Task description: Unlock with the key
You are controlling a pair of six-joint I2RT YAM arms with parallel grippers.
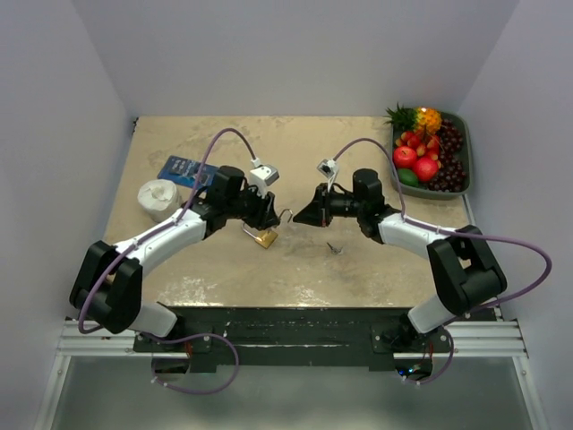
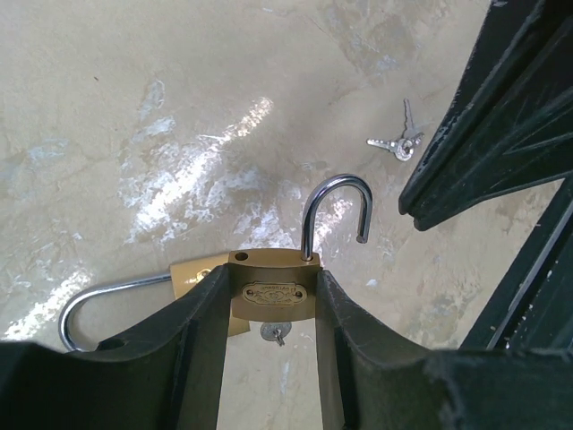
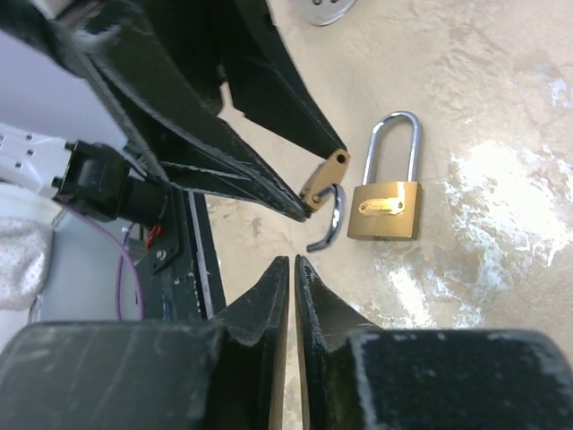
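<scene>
My left gripper (image 2: 273,279) is shut on a brass padlock (image 2: 273,291) and holds it above the table. Its steel shackle (image 2: 336,210) stands swung open, one leg free. A small silver key (image 2: 276,333) sticks out of the padlock's underside. In the top view the left gripper (image 1: 271,218) faces my right gripper (image 1: 303,216), a little apart. The right gripper (image 3: 293,262) is shut and empty, just short of the held padlock (image 3: 324,182). A loose key bunch (image 2: 398,143) lies on the table, also seen in the top view (image 1: 333,246).
A second brass padlock (image 3: 383,210) with closed shackle lies flat on the table below the left gripper (image 1: 265,238). A white roll (image 1: 159,197) and blue packet (image 1: 183,170) sit at back left. A green fruit tray (image 1: 466,143) stands at back right.
</scene>
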